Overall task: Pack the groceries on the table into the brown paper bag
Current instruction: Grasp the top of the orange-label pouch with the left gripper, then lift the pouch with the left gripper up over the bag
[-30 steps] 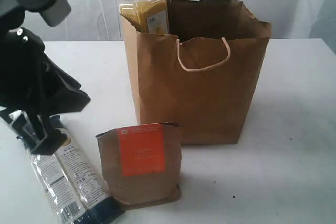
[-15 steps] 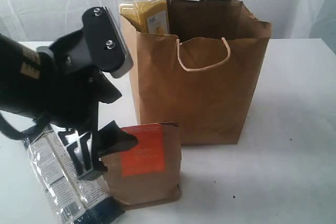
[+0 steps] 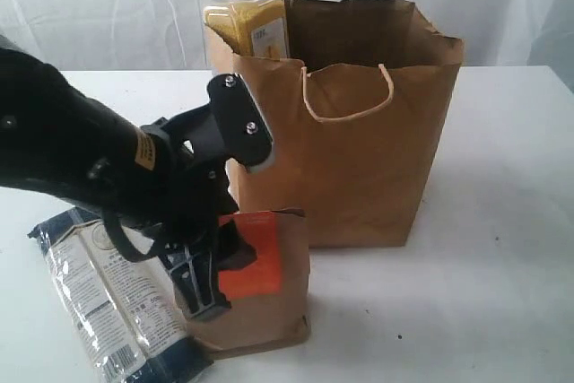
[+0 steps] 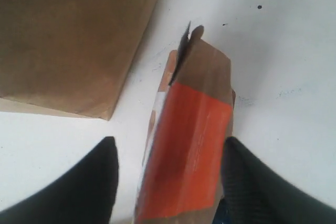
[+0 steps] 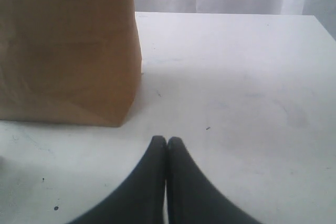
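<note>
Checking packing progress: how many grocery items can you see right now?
3. The yellow-grain bottle pokes up at the back left of the paper bag; the orange-labelled pouch stands before it; the noodle packet lies flat at left. More may be hidden inside the bag.

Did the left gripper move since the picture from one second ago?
Yes. The left gripper moved right, toward the brown paper bag: from above the noodle packet to the orange-labelled pouch, which its fingers now straddle.
</note>
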Robot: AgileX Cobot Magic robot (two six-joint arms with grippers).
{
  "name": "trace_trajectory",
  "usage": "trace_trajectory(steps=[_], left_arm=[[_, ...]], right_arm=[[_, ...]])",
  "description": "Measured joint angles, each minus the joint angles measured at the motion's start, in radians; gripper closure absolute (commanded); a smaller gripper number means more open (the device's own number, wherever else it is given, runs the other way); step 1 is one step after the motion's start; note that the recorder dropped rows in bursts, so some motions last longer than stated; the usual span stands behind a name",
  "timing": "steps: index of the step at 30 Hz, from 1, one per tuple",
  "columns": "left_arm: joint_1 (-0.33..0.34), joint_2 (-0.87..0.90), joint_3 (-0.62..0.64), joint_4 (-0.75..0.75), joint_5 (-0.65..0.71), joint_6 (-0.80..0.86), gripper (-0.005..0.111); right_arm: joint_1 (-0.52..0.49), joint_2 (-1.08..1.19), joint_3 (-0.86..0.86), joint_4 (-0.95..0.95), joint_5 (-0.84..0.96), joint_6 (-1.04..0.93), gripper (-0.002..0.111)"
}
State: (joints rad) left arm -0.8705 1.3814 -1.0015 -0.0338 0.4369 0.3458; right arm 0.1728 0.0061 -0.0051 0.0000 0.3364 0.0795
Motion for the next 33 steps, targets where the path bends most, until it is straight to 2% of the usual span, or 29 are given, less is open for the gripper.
trace_trajectory(steps=[3,4,10,16,22,27,31,33], left_arm=[[0.0,0.033,0.0,0.0,-0.002,-0.004,0.1],[0.0,0.042,0.0,0.0,-0.002,-0.01,0.106],[0.0,0.03,0.0,0.0,0.016,-0.011,0.106],[0.0,-0.087,-0.028,0.002,0.106,-0.033,0.106],[-0.005,-0.211,-0.241,-0.072,0.178,-0.052,0.106],[-0.102,-0.213,-0.399,-0.172,0.245,0.041,0.107],[-0.185,-0.213,-0.44,-0.216,0.269,0.086,0.107],[-0.194,-0.213,-0.441,-0.216,0.228,0.112,0.107]], right_arm=[[0.0,0.0,0.0,0.0,0.0,0.0,0.108],[0.0,0.0,0.0,0.0,0.0,0.0,0.108],[0.0,0.0,0.0,0.0,0.0,0.0,0.108],[0.0,0.0,0.0,0.0,0.0,0.0,0.108],[0.0,0.0,0.0,0.0,0.0,0.0,0.108],[0.0,0.0,0.0,0.0,0.0,0.0,0.108],[0.0,0.0,0.0,0.0,0.0,0.0,0.108],[0.0,0.0,0.0,0.0,0.0,0.0,0.108]])
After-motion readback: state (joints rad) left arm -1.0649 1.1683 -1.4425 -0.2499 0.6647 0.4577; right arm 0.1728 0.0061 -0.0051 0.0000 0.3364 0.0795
